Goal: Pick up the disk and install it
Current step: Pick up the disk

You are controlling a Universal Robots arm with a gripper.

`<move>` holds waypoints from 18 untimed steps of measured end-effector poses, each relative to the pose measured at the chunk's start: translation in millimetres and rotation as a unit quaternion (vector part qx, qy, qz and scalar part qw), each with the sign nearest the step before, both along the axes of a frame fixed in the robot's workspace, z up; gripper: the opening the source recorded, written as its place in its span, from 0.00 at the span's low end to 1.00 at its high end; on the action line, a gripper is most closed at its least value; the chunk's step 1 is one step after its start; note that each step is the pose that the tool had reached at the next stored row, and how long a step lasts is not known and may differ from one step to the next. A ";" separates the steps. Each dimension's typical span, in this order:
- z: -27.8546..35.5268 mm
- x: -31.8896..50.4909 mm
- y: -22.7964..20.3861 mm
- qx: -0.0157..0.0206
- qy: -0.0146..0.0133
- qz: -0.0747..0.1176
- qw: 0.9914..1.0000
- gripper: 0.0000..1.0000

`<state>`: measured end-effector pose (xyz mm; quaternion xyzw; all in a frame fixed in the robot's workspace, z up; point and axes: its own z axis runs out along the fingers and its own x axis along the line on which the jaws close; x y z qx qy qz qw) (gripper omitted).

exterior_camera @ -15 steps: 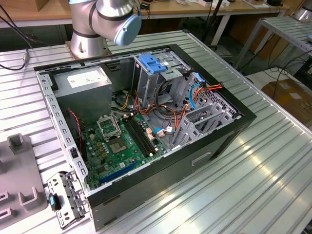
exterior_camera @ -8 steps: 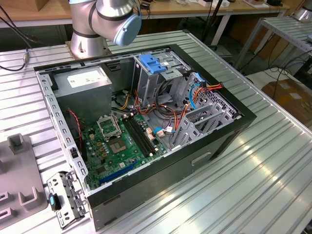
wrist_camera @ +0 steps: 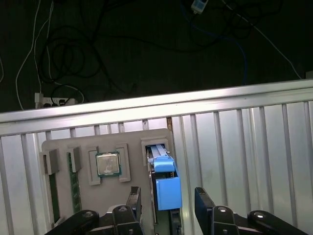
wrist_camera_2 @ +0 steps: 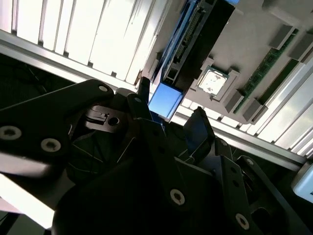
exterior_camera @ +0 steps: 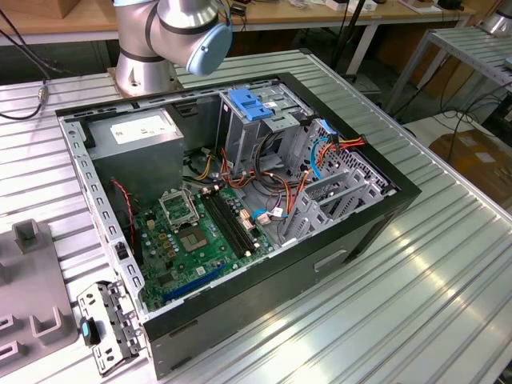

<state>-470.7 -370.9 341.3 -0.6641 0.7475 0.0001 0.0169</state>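
The disk (wrist_camera: 164, 183) stands on edge in a slot of a grey holder tray (wrist_camera: 63, 147), its blue plastic side rail facing the camera. In the second wrist view the same disk (wrist_camera_2: 195, 34) runs away from the gripper, ending in a blue rail end (wrist_camera_2: 165, 100). My gripper (wrist_camera: 168, 208) is open. One black finger (wrist_camera: 134, 203) is on each side of the disk, and a gap shows on both sides. In the second wrist view the gripper (wrist_camera_2: 168, 117) sits just short of the blue end.
The holder tray also carries a processor chip (wrist_camera: 107, 164) and memory sticks (wrist_camera: 74, 183). In the exterior view an open computer case (exterior_camera: 384, 212) lies on the slatted metal table (exterior_camera: 432, 304). It holds a blue bracket (exterior_camera: 252, 104) on the drive cage, a grey power box (exterior_camera: 136, 132) and loose cables.
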 end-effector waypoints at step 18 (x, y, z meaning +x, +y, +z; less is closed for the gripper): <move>-9.3 -4.0 1.2 0.000 0.001 0.000 1.000 0.56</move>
